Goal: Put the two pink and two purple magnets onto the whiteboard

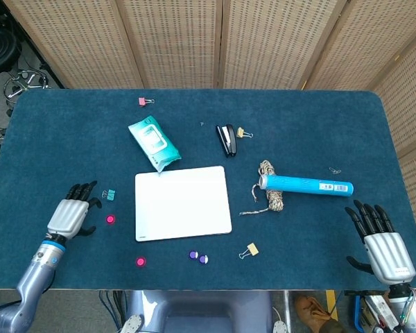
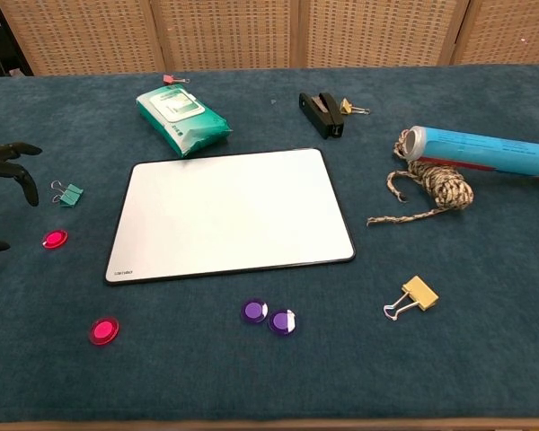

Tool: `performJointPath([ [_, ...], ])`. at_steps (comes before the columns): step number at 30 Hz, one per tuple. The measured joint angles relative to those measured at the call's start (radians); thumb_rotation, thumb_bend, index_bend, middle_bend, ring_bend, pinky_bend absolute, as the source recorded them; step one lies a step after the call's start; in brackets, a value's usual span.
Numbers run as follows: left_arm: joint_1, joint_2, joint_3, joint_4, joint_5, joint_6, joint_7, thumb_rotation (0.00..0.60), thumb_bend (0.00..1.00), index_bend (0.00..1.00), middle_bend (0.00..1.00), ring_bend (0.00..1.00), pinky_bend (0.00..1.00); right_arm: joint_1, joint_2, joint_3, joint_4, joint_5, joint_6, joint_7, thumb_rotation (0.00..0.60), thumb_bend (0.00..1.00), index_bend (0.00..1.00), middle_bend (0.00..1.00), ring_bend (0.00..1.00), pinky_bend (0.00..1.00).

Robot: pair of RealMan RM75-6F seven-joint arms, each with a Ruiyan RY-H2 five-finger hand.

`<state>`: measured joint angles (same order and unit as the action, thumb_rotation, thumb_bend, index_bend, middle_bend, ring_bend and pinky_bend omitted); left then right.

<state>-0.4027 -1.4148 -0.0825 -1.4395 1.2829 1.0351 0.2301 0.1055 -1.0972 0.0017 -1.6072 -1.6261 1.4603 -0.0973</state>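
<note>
The whiteboard (image 1: 183,202) (image 2: 229,212) lies flat mid-table with nothing on it. Two pink magnets lie left of it on the cloth: one (image 1: 110,219) (image 2: 55,239) near its left edge, the other (image 1: 140,262) (image 2: 103,330) nearer the front. Two purple magnets (image 1: 198,257) (image 2: 269,316) sit side by side just in front of the board. My left hand (image 1: 72,213) (image 2: 4,171) hovers open, fingers apart, just left of the nearer pink magnet, holding nothing. At the front right corner my right hand (image 1: 380,239) stays open, far from the magnets.
A green binder clip (image 1: 109,195) (image 2: 68,192) lies by my left fingertips. Behind the board is a wipes pack (image 1: 153,143). To the right lie a rope bundle (image 1: 272,194), a blue tube (image 1: 306,185), a yellow binder clip (image 1: 248,250) and a black stapler (image 1: 226,139).
</note>
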Motion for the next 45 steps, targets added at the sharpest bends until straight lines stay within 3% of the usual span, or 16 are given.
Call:
performJointPath([
  [17, -0.036, -0.100, -0.003, 0.020, -0.072, -0.009, 0.106, 0.600, 0.26, 0.43, 0.00, 0.00, 0.00, 0.001, 0.010, 0.005, 0.002, 0.010, 0.001, 0.026, 0.600, 0.00, 0.00, 0.00, 0.00, 0.00],
  [45, -0.061, -0.101, -0.003, -0.007, -0.157, -0.018, 0.158, 0.600, 0.35, 0.52, 0.00, 0.00, 0.00, 0.001, 0.012, 0.007, 0.001, 0.021, -0.003, 0.032, 0.600, 0.00, 0.00, 0.00, 0.00, 0.00],
])
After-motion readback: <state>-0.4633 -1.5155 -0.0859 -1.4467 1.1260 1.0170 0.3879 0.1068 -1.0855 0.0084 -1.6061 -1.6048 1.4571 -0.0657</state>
